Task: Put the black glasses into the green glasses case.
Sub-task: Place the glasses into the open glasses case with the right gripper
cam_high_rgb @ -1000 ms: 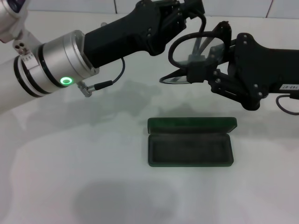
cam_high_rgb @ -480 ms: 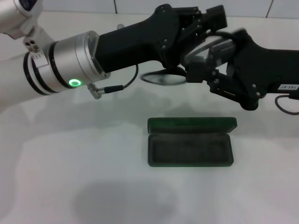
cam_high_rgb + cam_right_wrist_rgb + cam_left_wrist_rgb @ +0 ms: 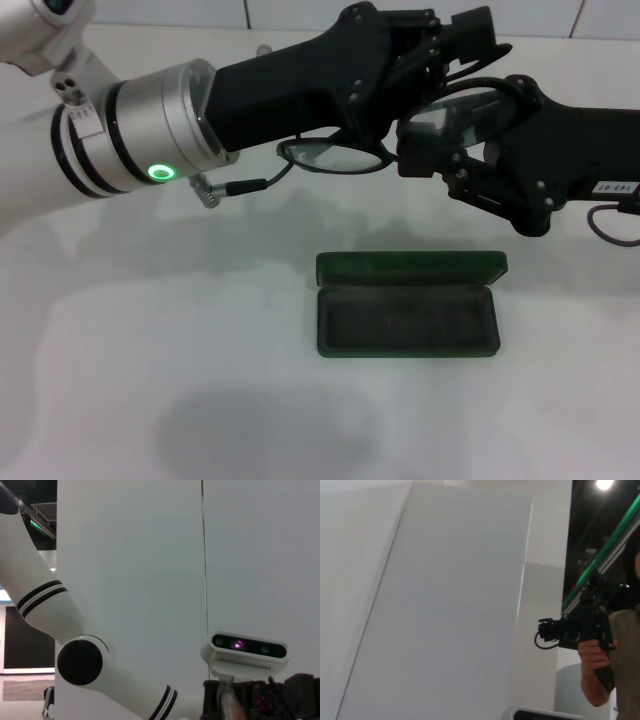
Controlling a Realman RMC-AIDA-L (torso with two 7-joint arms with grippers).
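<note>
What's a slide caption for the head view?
Both grippers hold the black glasses aloft behind the open green glasses case.

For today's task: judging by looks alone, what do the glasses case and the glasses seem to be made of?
The green glasses case: apparently a hard plastic shell, dark green with a dull sheen, lined with something dark and fuzzy, perhaps felt. The black glasses: a thin black frame, plastic or metal, unclear which; the lenses look clear, the table showing through them.

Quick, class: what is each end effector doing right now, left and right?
Left end effector: at the black glasses held above the table; grip cannot be told.
Right end effector: closed on the black glasses, above the open green glasses case.
</note>
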